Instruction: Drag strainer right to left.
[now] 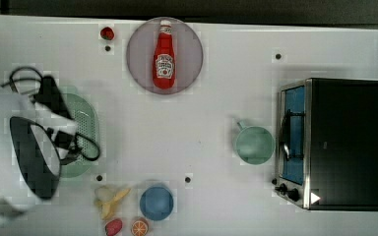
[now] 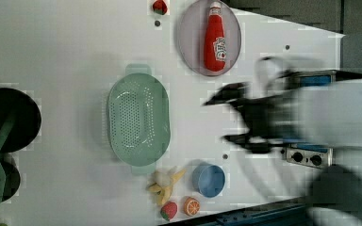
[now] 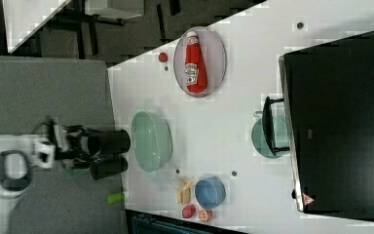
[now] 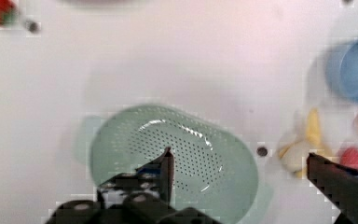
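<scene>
While the robot's gripper [image 4: 237, 163] hangs above the table with its fingers spread wide and grasping nothing, the strainer [image 2: 138, 120] lies flat on the white tabletop [image 1: 202, 132] just below it. Pale mint-green and oblong, the strainer has a finely perforated bottom and nothing inside. It sits near the table's short edge at the top view's left.

Just beside one rounded end of the strainer is a peeled toy banana [image 1: 109, 200], then an empty blue bowl [image 1: 156, 202], with a red strawberry [image 1: 113, 227] and an orange half [image 1: 139, 227] close to the long edge at the top view's bottom.

Across the table, near the opposite long edge, a round grey plate [image 1: 138, 54] carries a red ketchup bottle [image 1: 164, 56] lying on its side. Another small strawberry [image 1: 107, 33] rests beside the plate.

Farthest away, toward the short edge at the top view's right, a round mint-green mug [image 1: 253, 144] stands empty just in front of a black toaster oven [image 1: 347, 142] with its door shut.
</scene>
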Tool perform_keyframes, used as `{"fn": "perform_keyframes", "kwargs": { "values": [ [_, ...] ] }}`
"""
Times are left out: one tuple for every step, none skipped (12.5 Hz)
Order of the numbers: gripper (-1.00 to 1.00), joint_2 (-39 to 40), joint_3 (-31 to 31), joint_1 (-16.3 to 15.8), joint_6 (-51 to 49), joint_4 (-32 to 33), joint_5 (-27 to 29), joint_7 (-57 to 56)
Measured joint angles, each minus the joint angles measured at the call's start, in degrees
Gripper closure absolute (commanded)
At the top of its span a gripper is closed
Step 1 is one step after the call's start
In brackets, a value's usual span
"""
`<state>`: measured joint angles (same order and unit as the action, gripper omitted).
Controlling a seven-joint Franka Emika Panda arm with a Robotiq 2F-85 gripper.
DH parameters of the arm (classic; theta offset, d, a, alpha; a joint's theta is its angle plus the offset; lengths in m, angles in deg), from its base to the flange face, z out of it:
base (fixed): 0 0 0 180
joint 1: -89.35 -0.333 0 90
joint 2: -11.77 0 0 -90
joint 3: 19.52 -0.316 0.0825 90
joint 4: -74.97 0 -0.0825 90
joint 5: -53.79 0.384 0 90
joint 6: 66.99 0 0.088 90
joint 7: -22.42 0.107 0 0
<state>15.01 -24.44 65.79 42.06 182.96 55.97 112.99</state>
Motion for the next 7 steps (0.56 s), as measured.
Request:
{"fn": "perform_keyframes", "kwargs": {
  "values": [
    [-1.0,-4.4,2.9,0.2,-2.9,-0.8,0.1,-5.4],
    [-1.0,-8.9,6.2,0.2,-4.7,-0.9,-0.5,-10.2],
    [-1.0,-12.8,9.5,0.4,-5.9,-1.2,-1.1,-13.9],
    [-1.0,-15.8,12.6,0.9,-7.8,-1.7,-3.0,-17.9],
    [-1.0,-17.9,15.9,1.4,-10.1,-2.2,-4.3,-22.0],
    [-1.0,-19.1,19.5,1.7,-10.5,-2.7,-5.0,-25.7],
    [-1.0,-19.0,22.7,2.7,-11.0,-3.2,-4.9,-28.9]
  ]
}}
